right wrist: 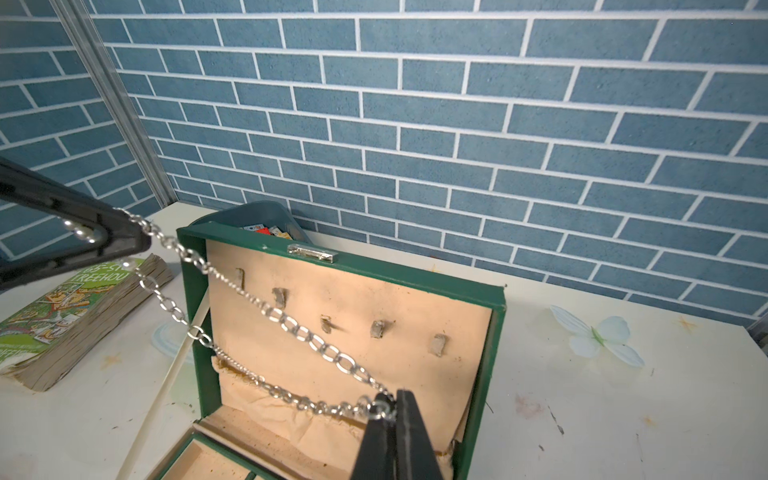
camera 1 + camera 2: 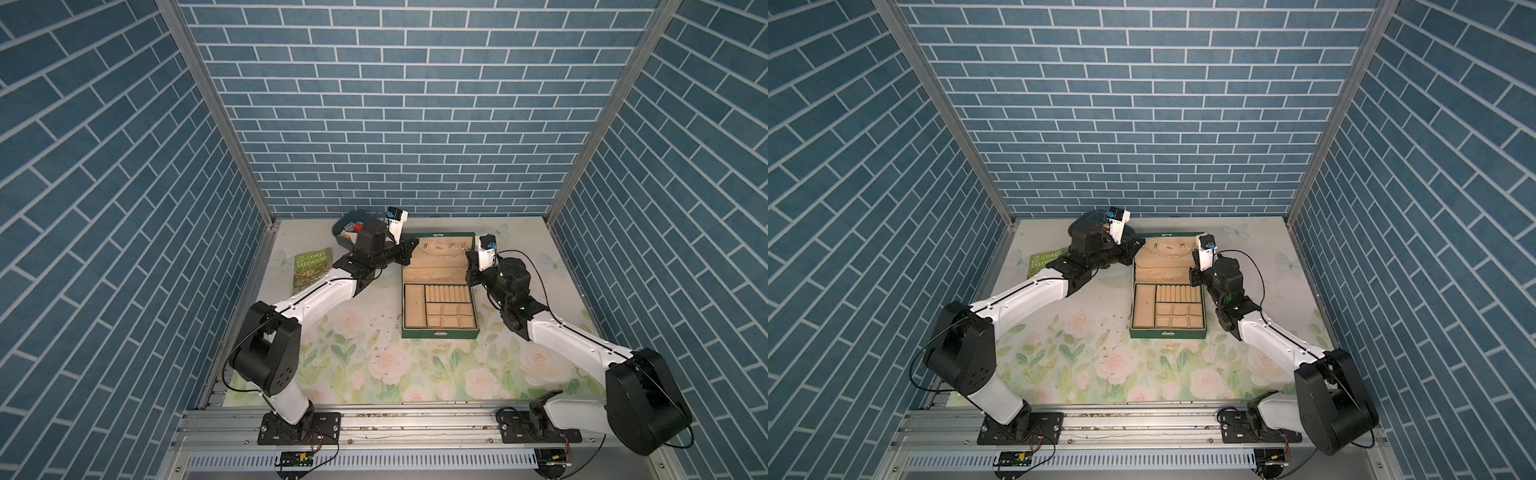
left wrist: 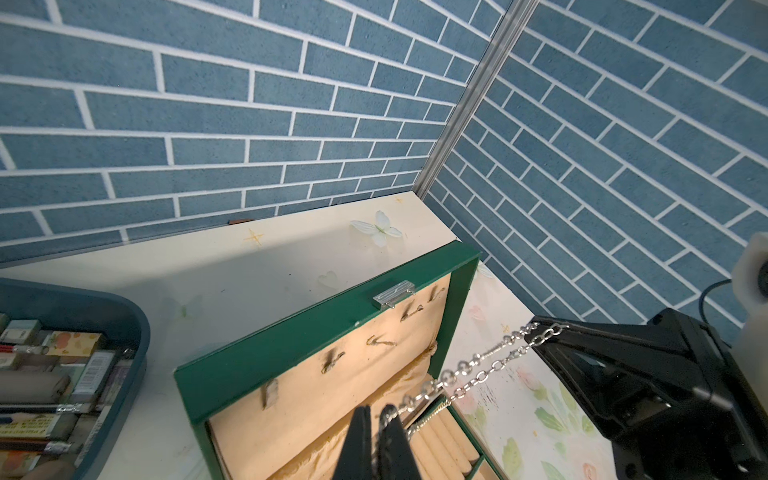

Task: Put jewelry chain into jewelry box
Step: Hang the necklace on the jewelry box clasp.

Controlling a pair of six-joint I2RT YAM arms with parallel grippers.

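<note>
Jewelry chain (image 1: 320,345) across jewelry box (image 1: 191,291), tub (image 1: 266,212), book (image 1: 75,307)

Left end effector (image 3: 376,410) pinches the jewelry chain (image 3: 448,376).

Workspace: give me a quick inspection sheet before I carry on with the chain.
Surface: floral mat, with dark specks near the box.
Job's things: jewelry box open, lid up; jewelry chain strung in the air across the lid, not in the box.
Clutter: book and blue-grey tub of small items, both on the left arm's side.
Grippers: left gripper and right gripper are each shut on an end of the chain.
Cables: black cable loops off the right arm, apart from the chain.
Surroundings: blue brick-pattern walls on three sides, metal rail in front.
</note>
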